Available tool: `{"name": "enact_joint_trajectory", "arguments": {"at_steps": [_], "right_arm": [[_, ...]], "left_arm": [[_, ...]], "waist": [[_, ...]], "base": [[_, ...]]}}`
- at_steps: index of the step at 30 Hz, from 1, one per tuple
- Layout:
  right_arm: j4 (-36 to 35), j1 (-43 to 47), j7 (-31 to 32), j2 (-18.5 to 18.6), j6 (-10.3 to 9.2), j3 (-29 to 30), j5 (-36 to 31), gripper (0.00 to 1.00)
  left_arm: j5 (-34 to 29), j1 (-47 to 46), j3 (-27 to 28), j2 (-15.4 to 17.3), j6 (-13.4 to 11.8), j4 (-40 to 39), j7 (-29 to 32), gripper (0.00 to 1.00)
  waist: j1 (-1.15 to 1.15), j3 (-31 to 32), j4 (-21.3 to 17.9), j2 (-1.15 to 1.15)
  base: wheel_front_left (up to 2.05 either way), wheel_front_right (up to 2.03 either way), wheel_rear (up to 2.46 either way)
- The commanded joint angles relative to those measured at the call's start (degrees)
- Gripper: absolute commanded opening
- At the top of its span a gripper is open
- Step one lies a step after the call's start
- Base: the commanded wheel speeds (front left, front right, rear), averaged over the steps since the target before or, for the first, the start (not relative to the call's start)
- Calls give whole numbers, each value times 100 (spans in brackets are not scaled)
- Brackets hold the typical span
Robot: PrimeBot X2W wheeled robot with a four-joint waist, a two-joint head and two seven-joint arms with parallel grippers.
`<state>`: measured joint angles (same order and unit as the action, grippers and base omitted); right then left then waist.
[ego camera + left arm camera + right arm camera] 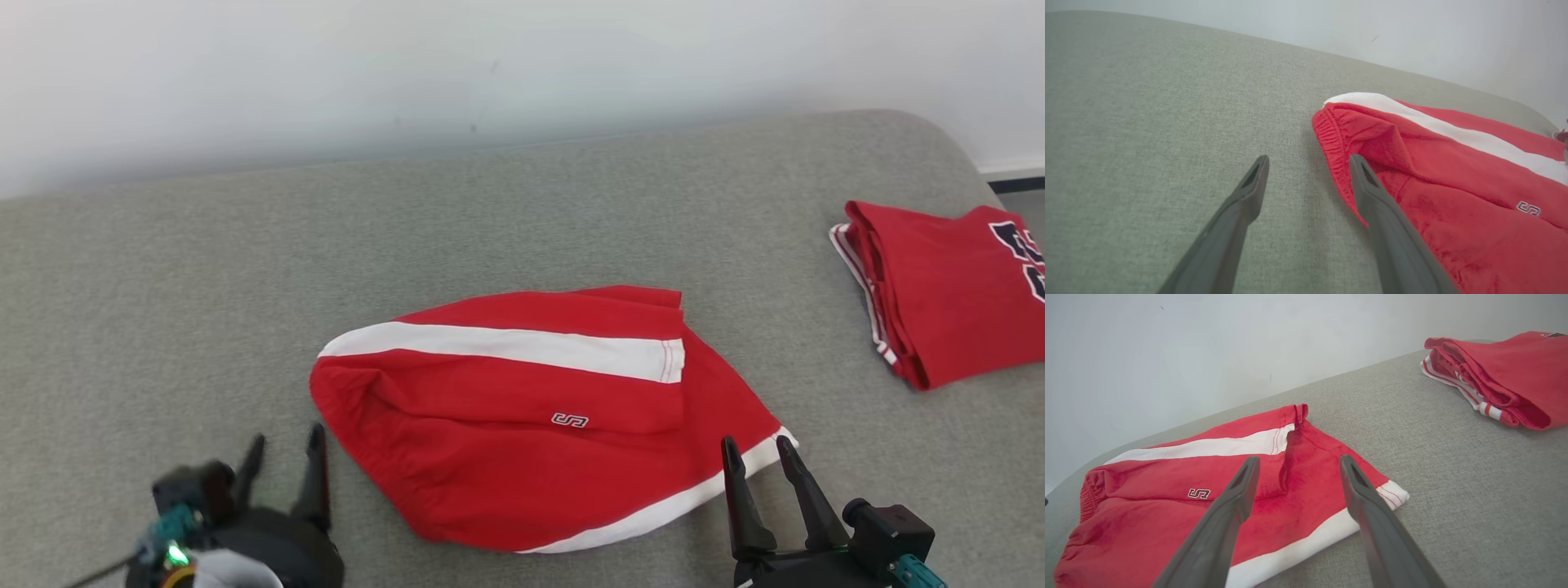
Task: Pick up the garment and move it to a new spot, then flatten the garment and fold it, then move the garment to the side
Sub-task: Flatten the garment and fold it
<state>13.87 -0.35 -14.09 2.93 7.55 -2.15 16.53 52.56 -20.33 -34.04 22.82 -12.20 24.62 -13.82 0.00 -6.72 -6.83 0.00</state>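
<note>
Both spread-fingered and empty, left gripper [287, 438] and right gripper [758, 446] flank the red shorts [506, 461], lying crosswise, waistband leftward.

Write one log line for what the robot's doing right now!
red shorts: partly folded | left gripper: open, beside waistband | right gripper: open, at hem corner | folded red garment: right, apart

I count two red garments: one pair of shorts [522, 425] and one folded piece [947, 294]. The shorts carry two white stripes [506, 347] and one small logo [569, 420]. I have two grippers, one left gripper [288, 435] and one right gripper [756, 443], each with two dark fingers [739, 498], four in all. One grey cushion [163, 286] lies under everything, and one pale wall [326, 65] stands behind it.
</note>
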Motion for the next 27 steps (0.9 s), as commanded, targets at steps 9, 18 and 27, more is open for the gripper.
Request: {"name": "enact_joint_trajectory", "arguments": {"at_steps": [9, 18, 27], "right_arm": [[-14, 12, 12, -13, -11, -38, -5, 100], [33, -71, -3, -13, -11, -114, 47, 100], [50, -23, -46, -14, -11, -76, 54, 100]], "left_arm": [[321, 862, -317, -227, 347, -951, 260, 100], [621, 701, -444, -469, 366, -707, 739, 100], [840, 706, -384, -498, 500, -659, 874, 83]], "waist": [[0, 22, 208, 0], [0, -5, 25, 0], [0, -24, -118, 0]], "base": [[0, 0, 0], [0, 0, 0], [0, 0, 0]]}}
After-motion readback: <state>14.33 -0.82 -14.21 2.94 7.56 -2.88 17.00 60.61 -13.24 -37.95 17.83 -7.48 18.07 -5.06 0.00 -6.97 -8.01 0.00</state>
